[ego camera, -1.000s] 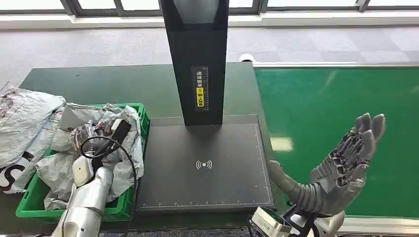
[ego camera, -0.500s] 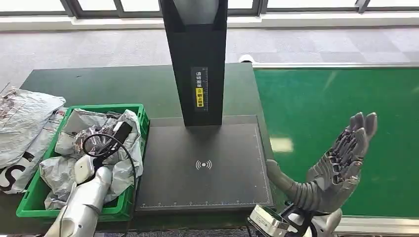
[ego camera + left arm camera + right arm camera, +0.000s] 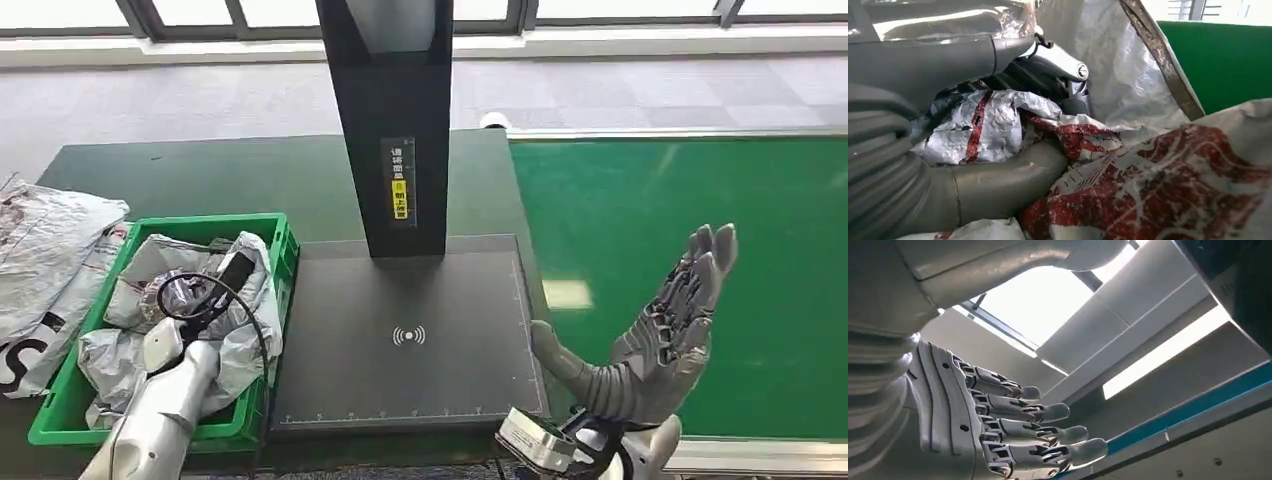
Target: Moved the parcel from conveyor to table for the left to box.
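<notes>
From my station, loose grey bags (image 3: 45, 250) lie at the far left of the dark green counter (image 3: 230, 175). Beside them my left hand (image 3: 923, 165) is down in the green crate (image 3: 262, 228), its fingers (image 3: 1058, 62) grasping a crumpled silver parcel (image 3: 988, 125) with red print, among other parcels. The black scanner plate (image 3: 410, 340) with its post (image 3: 395, 130) sits in the middle. Over the green conveyor (image 3: 640, 200), my right hand (image 3: 655, 335) is raised, fingers (image 3: 1048, 412) released and holding nothing.
</notes>
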